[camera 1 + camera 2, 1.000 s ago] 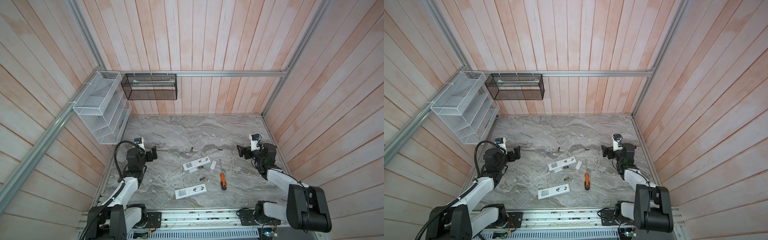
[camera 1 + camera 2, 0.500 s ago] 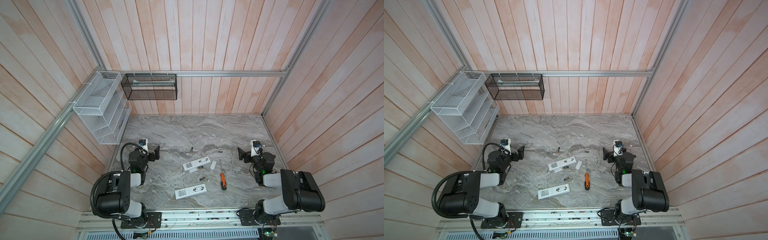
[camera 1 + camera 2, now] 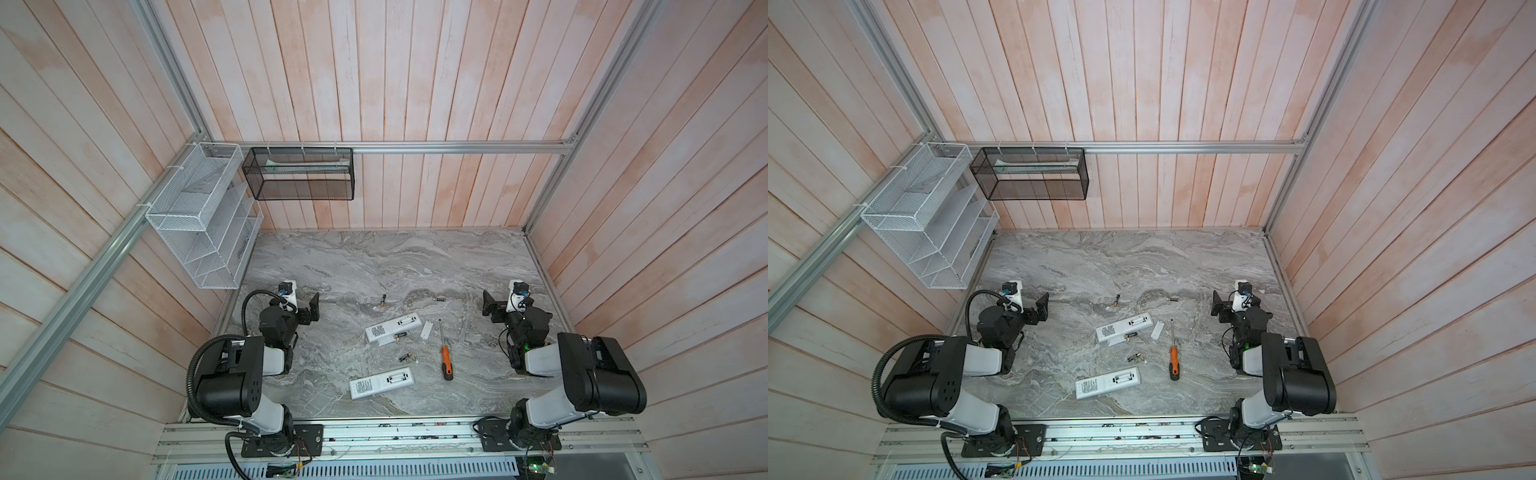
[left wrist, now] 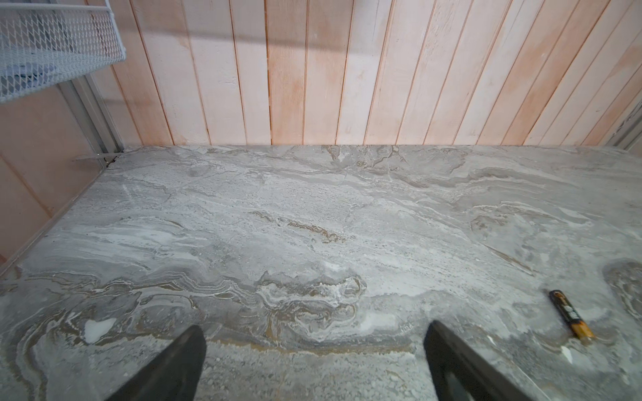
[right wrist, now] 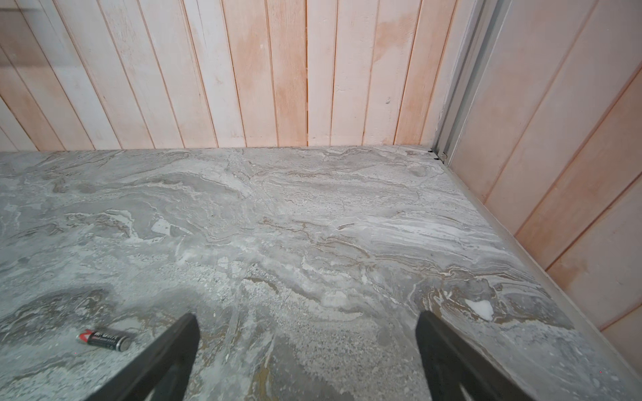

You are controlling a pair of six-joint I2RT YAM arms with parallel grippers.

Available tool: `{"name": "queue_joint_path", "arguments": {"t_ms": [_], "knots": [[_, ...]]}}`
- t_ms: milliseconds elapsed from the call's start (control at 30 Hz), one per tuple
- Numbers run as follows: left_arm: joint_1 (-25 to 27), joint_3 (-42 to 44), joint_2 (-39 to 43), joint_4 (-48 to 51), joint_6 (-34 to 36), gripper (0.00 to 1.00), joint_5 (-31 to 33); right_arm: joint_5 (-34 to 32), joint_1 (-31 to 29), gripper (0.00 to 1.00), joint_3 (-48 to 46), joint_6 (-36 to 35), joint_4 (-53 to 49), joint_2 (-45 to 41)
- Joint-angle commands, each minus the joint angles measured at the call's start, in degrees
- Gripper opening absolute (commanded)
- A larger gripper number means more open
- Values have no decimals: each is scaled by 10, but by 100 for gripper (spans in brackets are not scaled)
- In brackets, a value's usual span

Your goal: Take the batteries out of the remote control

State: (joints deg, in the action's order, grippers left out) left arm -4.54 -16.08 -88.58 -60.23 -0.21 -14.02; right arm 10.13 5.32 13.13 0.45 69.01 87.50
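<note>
Two arms sit folded low at the lower left and lower right of both top views. Their upper links are doubled back over the bases on the front rail, and the forearms reach toward the far wall. The left hand at centre left and the right hand at centre right hover over the worktop, fingers spread, nothing between them. At frame centre lie the upper remote and the lower remote, open bays facing up. The batteries lie loose on the marble: one battery and a second battery above the remotes, a third battery just beside the upper remote, and a fourth battery between the remotes. A screwdriver lies to their right.

Left wrist view: the left hand gapes over bare marble, with a gold-ended battery outside the gap.

Right wrist view: the right hand is likewise spread, with a red-ended battery outside one finger.
</note>
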Motion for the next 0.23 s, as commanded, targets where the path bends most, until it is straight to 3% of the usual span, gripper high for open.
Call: {"name": "queue_joint_path", "arguments": {"t_ms": [0, 200], "knots": [[2, -6, 5, -27, 2, 100, 11, -14, -3, 98, 8, 6, 2, -5], [1, -5, 4, -27, 2, 100, 11, -13, -4, 98, 9, 5, 2, -3]]}}
